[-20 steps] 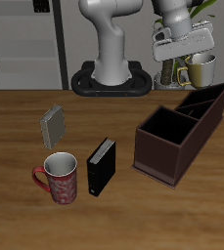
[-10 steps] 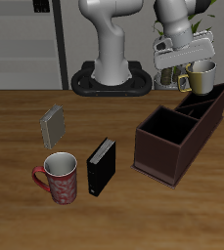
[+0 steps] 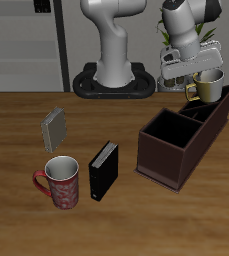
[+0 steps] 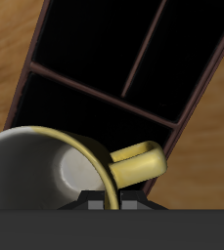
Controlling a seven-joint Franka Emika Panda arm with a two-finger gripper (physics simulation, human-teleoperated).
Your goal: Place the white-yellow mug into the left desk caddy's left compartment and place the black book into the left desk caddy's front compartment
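hand point(image 3: 199, 82) clamped on white-yellow mug point(image 3: 210, 85) rim | mug hangs clear above left desk caddy point(image 3: 183, 133) far end | black book point(image 3: 103, 171) upright on bench point(image 3: 26, 220), well apart

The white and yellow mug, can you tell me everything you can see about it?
The white-yellow mug is glossy cream-white outside and white inside, with a yellow loop handle. Nothing shows inside it. It hangs in the air, held at its rim by the robot's tool, a little tilted, just above the back end of the dark brown left desk caddy. It touches only the tool, not the caddy.
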